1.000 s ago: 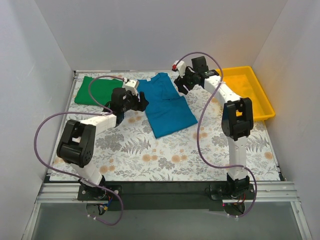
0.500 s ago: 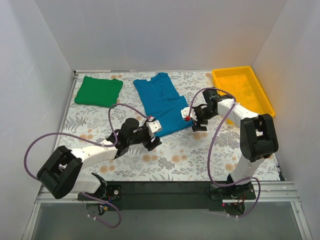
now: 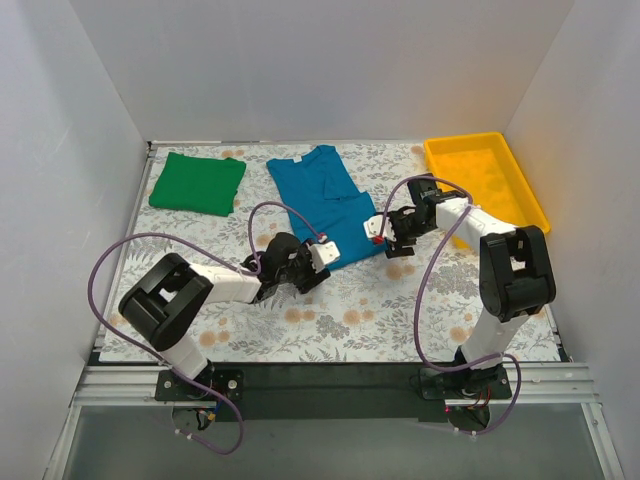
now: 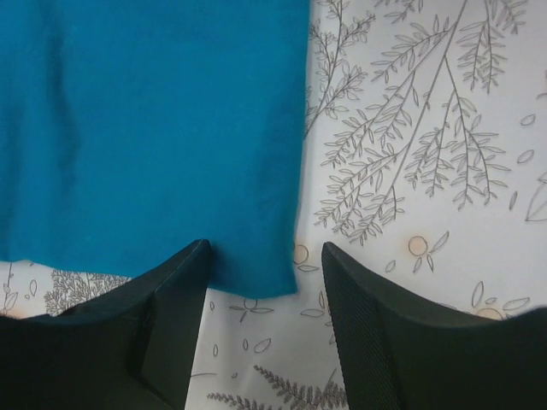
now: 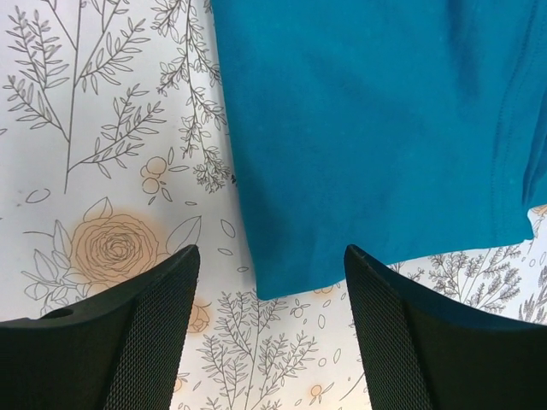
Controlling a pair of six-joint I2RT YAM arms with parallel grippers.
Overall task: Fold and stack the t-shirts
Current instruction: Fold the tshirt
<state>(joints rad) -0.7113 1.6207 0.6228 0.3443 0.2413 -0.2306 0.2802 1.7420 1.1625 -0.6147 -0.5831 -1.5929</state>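
Note:
The teal-blue t-shirt (image 3: 325,205) lies flat in the middle of the table, folded into a long strip. The bright green t-shirt (image 3: 197,182) lies folded at the far left. My left gripper (image 3: 316,262) is open, low at the teal shirt's near left corner. In the left wrist view the jaws (image 4: 265,256) straddle that corner of the shirt (image 4: 154,128). My right gripper (image 3: 386,236) is open at the near right corner. In the right wrist view its jaws (image 5: 272,256) straddle that corner of the shirt (image 5: 367,128). Neither holds cloth.
A yellow plastic tray (image 3: 532,214) stands at the far right. A floral cloth (image 3: 350,320) covers the table. White walls close in the left, back and right sides. Purple cables loop off both arms.
Both arms came from the shirt's far end to its near end. In the last half second the left gripper closed in on the near left corner; the right barely moved.

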